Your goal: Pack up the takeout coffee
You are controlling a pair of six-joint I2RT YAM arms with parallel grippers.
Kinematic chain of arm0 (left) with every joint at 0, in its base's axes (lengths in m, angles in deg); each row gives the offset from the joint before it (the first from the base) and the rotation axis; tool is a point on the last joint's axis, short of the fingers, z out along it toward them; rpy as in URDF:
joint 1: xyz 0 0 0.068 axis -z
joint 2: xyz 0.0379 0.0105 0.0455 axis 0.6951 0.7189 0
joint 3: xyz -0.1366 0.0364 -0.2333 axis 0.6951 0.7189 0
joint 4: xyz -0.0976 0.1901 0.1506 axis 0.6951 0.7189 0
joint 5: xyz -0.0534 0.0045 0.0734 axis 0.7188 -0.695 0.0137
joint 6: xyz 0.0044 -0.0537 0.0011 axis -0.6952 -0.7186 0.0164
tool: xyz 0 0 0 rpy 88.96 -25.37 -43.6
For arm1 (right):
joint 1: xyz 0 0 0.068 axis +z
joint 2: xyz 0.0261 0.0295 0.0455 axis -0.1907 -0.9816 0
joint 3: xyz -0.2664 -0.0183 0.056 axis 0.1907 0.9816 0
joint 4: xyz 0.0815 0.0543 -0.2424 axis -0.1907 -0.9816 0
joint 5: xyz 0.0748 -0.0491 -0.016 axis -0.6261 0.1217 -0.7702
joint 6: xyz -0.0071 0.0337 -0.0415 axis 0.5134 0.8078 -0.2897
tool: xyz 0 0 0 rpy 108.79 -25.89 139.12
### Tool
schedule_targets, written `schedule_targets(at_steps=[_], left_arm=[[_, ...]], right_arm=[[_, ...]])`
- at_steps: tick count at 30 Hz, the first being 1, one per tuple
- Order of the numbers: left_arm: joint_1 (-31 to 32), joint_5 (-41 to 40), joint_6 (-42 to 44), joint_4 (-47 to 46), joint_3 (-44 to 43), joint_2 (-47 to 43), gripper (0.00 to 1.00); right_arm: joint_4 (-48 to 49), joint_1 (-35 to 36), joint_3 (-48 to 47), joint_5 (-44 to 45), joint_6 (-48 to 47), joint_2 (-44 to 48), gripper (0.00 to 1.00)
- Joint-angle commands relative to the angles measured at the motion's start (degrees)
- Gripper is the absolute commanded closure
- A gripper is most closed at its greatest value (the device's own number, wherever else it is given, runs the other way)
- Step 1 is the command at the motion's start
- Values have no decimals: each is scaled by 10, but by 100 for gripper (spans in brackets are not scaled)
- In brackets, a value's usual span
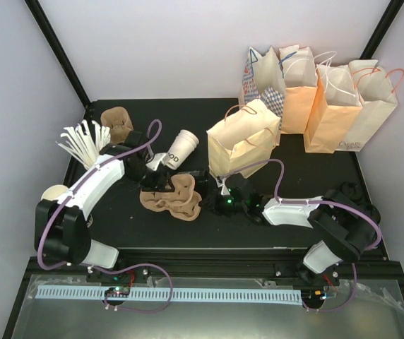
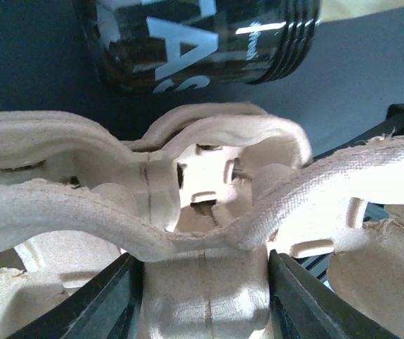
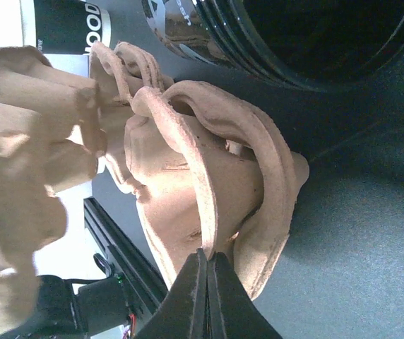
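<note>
Centrally, two pulp cup carriers are over the black table (image 1: 128,219), the upper held by the left gripper, the lower by the right. Left gripper (image 2: 203,282): fingers about half apart, bracketing a middle wall of the upper carrier, with pulp filling the gap between them. Right gripper (image 3: 208,263): fingers pinched together on the lower carrier's thin outer rim at its right edge. Takeout coffee cup (image 1: 179,148): white with black lettering, lying on its side on the table just behind the carriers, beside the left wrist. A black cup (image 2: 195,42) with pale lettering lies on its side near the carriers' far edge. A paper bag (image 1: 244,145) stands to the white cup's right.
</note>
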Motion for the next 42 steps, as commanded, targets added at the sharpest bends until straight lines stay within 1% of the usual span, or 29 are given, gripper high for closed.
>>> schedule_targets(at_steps=[1, 2, 3, 4, 6, 9, 13, 16, 19, 22, 24, 27, 29, 31, 35, 38, 42], left_arm=[[-4, -8, -17, 25, -64, -47, 50], [-4, -13, -22, 27, -74, -57, 50], [-4, -16, -26, 28, -83, -66, 50], [-4, -17, -31, 29, -90, -73, 50], [-4, -20, -40, 30, -100, -82, 50], [-4, -14, -59, 13, -87, -105, 50], [-2, 19, -84, -38, -41, -136, 50], [6, 42, -109, -65, -13, -149, 51], [32, 46, -140, -88, 7, -160, 52], [82, 34, -170, -114, 18, -164, 53], [129, 17, -184, -127, 16, -159, 53], [202, -9, -191, -131, 4, -137, 53], [258, -43, -180, -118, -10, -116, 53], [299, -82, -168, -104, -25, -95, 53], [357, -108, -170, -98, -55, -37, 53], [396, -125, -187, -107, -89, 5, 53], [442, -149, -211, -104, -155, 72, 50]], right_arm=[[-21, 0, -17, 8, -15, -10, 96], [-27, 1, -20, 10, -17, -10, 90], [-36, 0, -24, 12, -19, -10, 80], [-40, 0, -27, 14, -22, -8, 73], [-54, 0, -32, 20, -27, 0, 64], [-78, 0, -37, 34, -41, 20, 56], [-122, 0, -45, 60, -65, 51, 44], [-168, 0, -59, 84, -102, 81, 39], [-206, 0, -65, 112, -149, 120, 36], [-254, 0, -66, 145, -199, 163, 32], [-303, -2, -71, 182, -221, 188, 24], [-362, -24, -67, 196, -258, 229, 21], [-399, -41, -61, 202, -274, 265, 20], [-436, -56, -51, 224, -281, 310, 14], [-498, -76, -34, 297, -278, 412, 1], [-543, -84, -35, 360, -263, 466, 0], [-583, -89, -46, 400, -257, 490, 0]])
